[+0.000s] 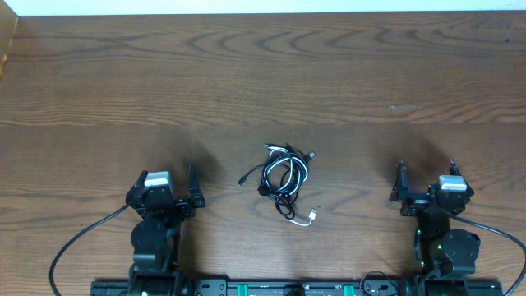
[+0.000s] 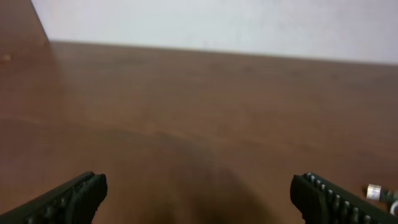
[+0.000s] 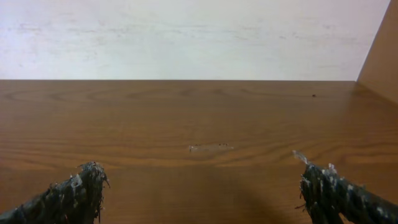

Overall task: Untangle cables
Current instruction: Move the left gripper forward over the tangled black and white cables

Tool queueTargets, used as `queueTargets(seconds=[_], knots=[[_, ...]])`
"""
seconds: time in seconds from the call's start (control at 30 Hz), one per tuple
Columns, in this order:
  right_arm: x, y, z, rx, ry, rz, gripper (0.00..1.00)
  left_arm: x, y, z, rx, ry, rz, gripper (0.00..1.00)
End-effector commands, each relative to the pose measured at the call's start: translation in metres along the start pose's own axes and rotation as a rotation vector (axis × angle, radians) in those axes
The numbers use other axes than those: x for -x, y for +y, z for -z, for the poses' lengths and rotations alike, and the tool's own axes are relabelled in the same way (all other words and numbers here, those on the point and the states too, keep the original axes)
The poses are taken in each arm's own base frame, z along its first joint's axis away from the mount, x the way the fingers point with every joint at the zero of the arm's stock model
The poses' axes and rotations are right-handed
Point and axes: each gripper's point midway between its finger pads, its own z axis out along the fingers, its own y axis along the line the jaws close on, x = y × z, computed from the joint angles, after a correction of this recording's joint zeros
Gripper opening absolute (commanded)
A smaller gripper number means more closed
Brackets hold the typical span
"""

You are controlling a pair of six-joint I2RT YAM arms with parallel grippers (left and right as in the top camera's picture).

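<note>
The cables (image 1: 283,177) lie in one small knot of black and white loops in the middle of the table, with a white plug end (image 1: 312,216) trailing toward the front. My left gripper (image 1: 166,173) is in motion on their left, open, with nothing between its fingers (image 2: 68,199). Its midpoint in the left wrist view is (image 2: 199,186). A small plug tip (image 2: 379,193) shows at the lower right of that view. My right gripper (image 1: 426,168) sits to the cables' right, open and holding nothing (image 3: 202,180). The right wrist view shows no cables.
The brown wooden table (image 1: 263,66) runs back to a white wall (image 3: 186,37). A pale scuff mark (image 3: 211,147) lies ahead of the right gripper. Thick black arm wires (image 1: 74,247) curve out beside both arm bases. A wooden side panel (image 3: 382,56) stands at the right.
</note>
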Motion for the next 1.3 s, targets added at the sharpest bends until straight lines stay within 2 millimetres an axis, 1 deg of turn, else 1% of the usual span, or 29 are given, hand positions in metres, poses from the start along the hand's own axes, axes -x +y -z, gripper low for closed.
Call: queueTargets(seconds=[0.0,0.53,0.7,1.1,1.27], knots=[[0.0,0.001,0.0,0.004,-0.003,-0.018,0.99,0.005,0.002,-0.001,0.016,0.041,-0.01,1.0],[0.0,0.001,0.0,0.005,-0.003,-0.018,0.99,-0.006,-0.002,-0.023,0.021,0.295,-0.041,1.0],[0.0,0.001,0.0,0.005,-0.003,-0.018,0.99,-0.011,-0.003,-0.028,0.021,0.345,-0.047,1.0],[0.0,0.001,0.0,0.004,-0.003,-0.018,0.99,-0.017,-0.004,-0.03,0.022,0.483,-0.061,1.0],[0.0,0.001,0.0,0.005,-0.003,-0.018,0.99,-0.02,-0.012,-0.031,-0.02,0.55,-0.056,1.0]])
